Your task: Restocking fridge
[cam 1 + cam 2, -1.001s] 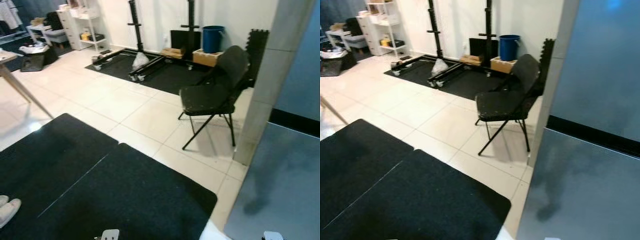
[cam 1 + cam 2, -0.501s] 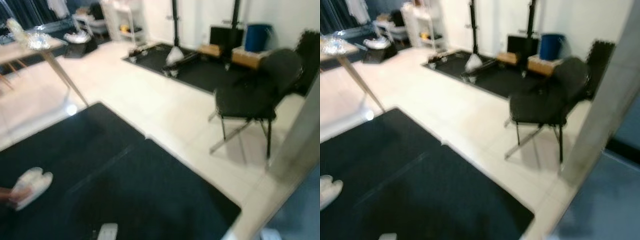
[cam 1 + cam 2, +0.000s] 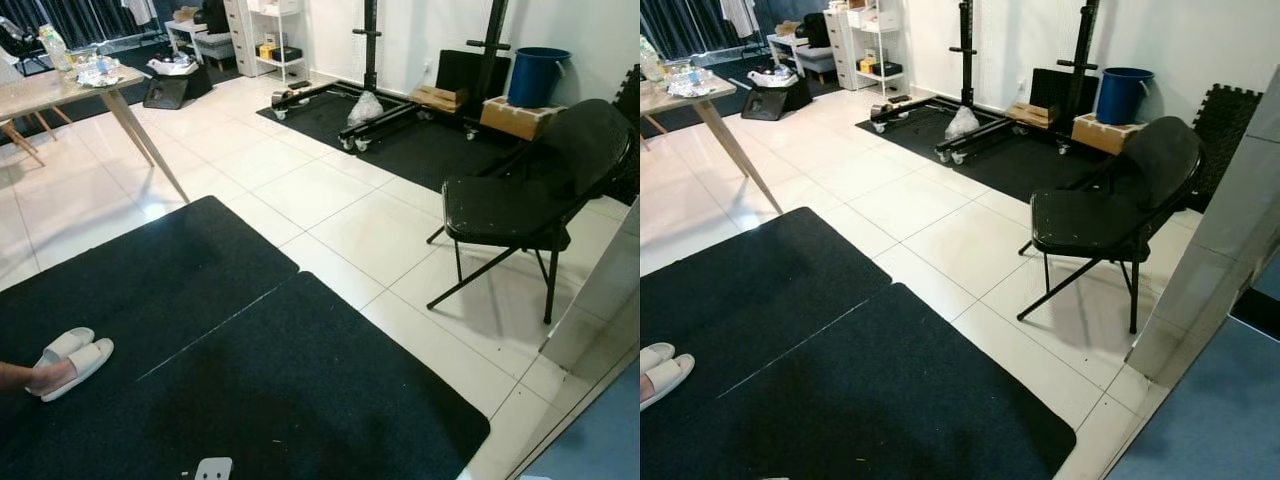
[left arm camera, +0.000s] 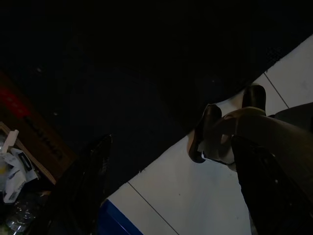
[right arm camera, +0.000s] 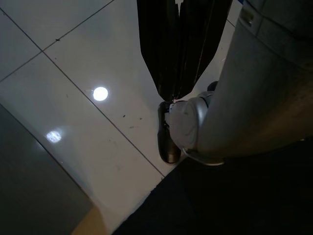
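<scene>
Ahead: black mats [image 3: 250, 380] near, folding chair [image 3: 530, 200] right on white tile, grey fridge panel [image 3: 1230, 420] at near right edge. Wooden table [image 3: 60, 90] far left; slippers [image 3: 70, 360] near left. Right gripper [image 5: 177, 90] hanging over tile, fingers together. Left gripper [image 4: 171, 181] dim, fingers apart.

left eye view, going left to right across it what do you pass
white slippers → wooden table → black floor mat → bagged item on the rack base → folding chair → blue bin
</scene>
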